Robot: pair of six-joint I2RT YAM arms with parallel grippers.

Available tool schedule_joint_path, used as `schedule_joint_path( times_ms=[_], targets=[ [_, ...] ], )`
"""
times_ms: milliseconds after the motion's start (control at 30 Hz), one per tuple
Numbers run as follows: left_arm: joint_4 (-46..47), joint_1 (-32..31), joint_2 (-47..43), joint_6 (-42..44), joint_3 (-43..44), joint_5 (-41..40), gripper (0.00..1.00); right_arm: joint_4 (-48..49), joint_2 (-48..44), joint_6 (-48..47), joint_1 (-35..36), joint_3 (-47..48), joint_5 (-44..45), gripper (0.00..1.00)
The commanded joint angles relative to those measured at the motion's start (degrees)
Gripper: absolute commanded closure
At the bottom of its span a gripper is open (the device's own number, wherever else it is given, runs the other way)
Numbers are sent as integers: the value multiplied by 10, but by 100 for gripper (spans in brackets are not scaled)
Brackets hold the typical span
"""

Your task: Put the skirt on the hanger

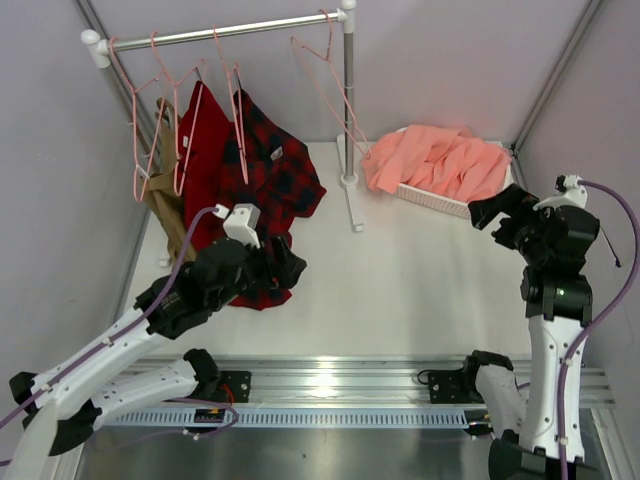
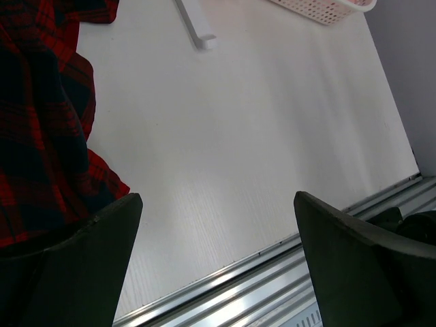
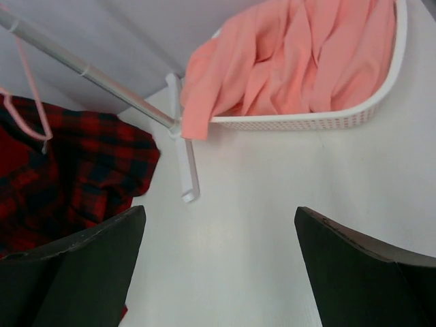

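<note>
While the left arm reaches low and forward from its base, the left gripper (image 1: 288,266) sits just beside the hem of the plaid shirt (image 1: 275,180), jaws spread wide and holding nothing. The right arm stands upright with a bent elbow. The right gripper (image 1: 492,212) is likewise wide and empty, aimed toward the basket (image 1: 445,204) on the table (image 1: 420,290). The skirt (image 1: 440,160) lies bunched in that basket, one edge spilling over its left rim. An empty hanger (image 1: 340,100) hangs from the rail (image 1: 230,33) nearby.
</note>
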Motion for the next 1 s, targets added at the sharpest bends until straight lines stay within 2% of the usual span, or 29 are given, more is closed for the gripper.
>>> schedule_joint_path(
  times_ms=[0,100,233,367,567,733,800,867,900,967],
  targets=[
    [5,6,16,1,7,-6,1,52,43,30,2,-7,39,1],
    [13,8,32,12,9,-3,0,100,82,26,2,7,95,1],
    [35,14,66,41,13,19,1,142,195,22,-3,60,146,1],
    [48,17,117,52,19,33,0,192,363,27,-15,129,168,1],
    [93,32,172,51,1,36,0,200,571,-1,-34,279,202,1],
    [82,44,237,53,34,44,0,255,662,-21,-39,314,176,1],
    [81,45,248,55,45,44,0,250,700,-24,-38,336,163,3],
    [82,46,259,54,52,43,0,236,721,-23,-33,366,129,12],
    [83,46,264,52,57,43,0,238,726,-26,-29,368,123,13],
    [84,48,274,52,62,46,1,246,729,-41,-12,363,150,14]
  ],
)
